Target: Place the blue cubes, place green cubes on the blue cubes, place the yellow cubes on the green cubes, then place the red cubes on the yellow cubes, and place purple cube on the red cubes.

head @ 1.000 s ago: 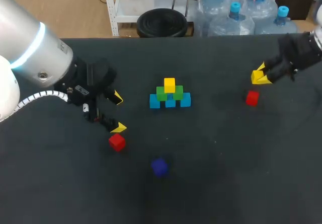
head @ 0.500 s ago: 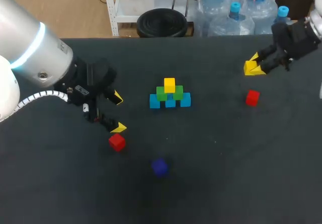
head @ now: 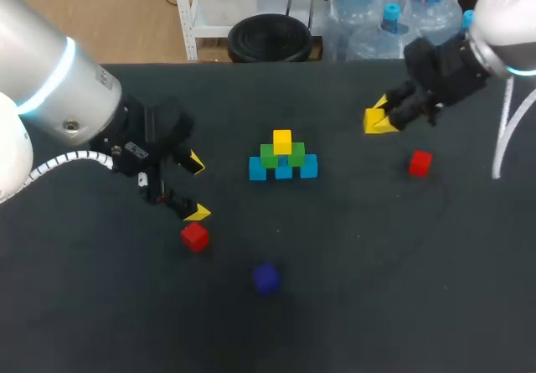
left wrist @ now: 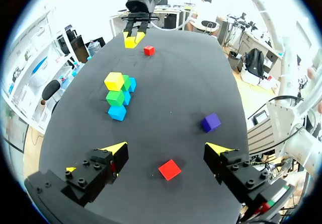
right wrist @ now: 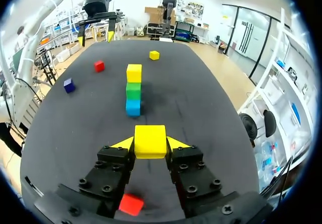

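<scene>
My right pincer (right wrist: 150, 144) is clamped on a yellow cube (right wrist: 150, 139), green cubes (right wrist: 133, 90) straight ahead, so next, I reckon, lower it squarely onto them.

Blue cubes (head: 258, 168), green cubes (head: 269, 156), yellow cubes (head: 282, 142), red cubes (head: 194, 236), purple cube (head: 265, 277).

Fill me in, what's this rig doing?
Building a cube pyramid. The right gripper is shut on a yellow cube, right of the stack, which so far is blue, green and one yellow on top. The left gripper is open by a red cube. A second red cube and the purple cube lie loose.
</scene>
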Action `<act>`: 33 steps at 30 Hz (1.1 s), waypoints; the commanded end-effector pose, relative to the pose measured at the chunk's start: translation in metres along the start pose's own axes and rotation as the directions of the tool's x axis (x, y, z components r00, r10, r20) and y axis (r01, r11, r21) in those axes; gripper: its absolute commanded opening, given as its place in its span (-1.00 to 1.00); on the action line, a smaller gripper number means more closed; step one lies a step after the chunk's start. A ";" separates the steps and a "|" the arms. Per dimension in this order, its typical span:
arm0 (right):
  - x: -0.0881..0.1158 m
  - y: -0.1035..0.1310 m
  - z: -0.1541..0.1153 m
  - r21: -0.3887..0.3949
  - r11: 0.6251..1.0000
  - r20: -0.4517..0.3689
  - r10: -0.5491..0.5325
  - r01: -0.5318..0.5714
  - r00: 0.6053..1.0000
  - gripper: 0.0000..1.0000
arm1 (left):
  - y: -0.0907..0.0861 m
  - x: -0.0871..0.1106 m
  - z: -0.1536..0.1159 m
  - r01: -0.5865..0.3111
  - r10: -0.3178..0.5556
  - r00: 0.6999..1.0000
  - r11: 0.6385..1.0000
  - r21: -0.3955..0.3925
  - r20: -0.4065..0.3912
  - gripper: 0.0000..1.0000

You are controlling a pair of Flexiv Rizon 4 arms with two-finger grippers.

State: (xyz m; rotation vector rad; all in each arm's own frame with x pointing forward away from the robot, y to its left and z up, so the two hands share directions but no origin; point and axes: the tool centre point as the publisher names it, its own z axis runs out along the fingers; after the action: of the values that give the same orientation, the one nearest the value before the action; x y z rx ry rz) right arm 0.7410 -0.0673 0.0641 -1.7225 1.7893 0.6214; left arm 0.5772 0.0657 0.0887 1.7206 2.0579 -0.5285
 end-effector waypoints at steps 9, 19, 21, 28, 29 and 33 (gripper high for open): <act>-0.034 0.010 0.031 0.008 1.000 -0.024 0.006 -0.006 1.000 -1.00 | 0.001 0.001 0.000 -0.004 0.004 1.000 1.000 0.003 0.005 1.00; -0.049 0.017 0.049 -0.010 1.000 -0.039 0.024 -0.024 0.999 -1.00 | 0.001 0.001 0.000 -0.004 0.004 1.000 1.000 0.003 0.005 1.00; -0.053 0.018 0.052 -0.012 1.000 -0.039 0.025 -0.025 0.999 -1.00 | 0.001 0.001 0.000 -0.004 0.004 1.000 1.000 0.003 0.005 1.00; -0.061 0.023 0.061 -0.031 0.999 -0.036 0.029 -0.030 0.999 -1.00 | 0.001 0.001 0.000 -0.004 0.004 1.000 1.000 0.003 0.005 1.00; -0.062 0.023 0.063 -0.034 0.999 -0.035 0.029 -0.030 0.999 -1.00 | 0.001 0.001 0.000 -0.004 0.004 1.000 1.000 0.003 0.005 1.00; -0.066 0.025 0.068 -0.046 0.999 -0.031 0.022 -0.023 0.999 -1.00 | 0.001 0.001 0.000 -0.004 0.004 1.000 1.000 0.003 0.005 1.00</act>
State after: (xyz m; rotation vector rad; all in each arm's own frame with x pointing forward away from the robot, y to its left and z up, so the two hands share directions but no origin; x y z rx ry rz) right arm 0.7189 0.0251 0.0596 -1.7505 1.8315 0.6500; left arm 0.5772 0.0657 0.0887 1.7206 2.0579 -0.5285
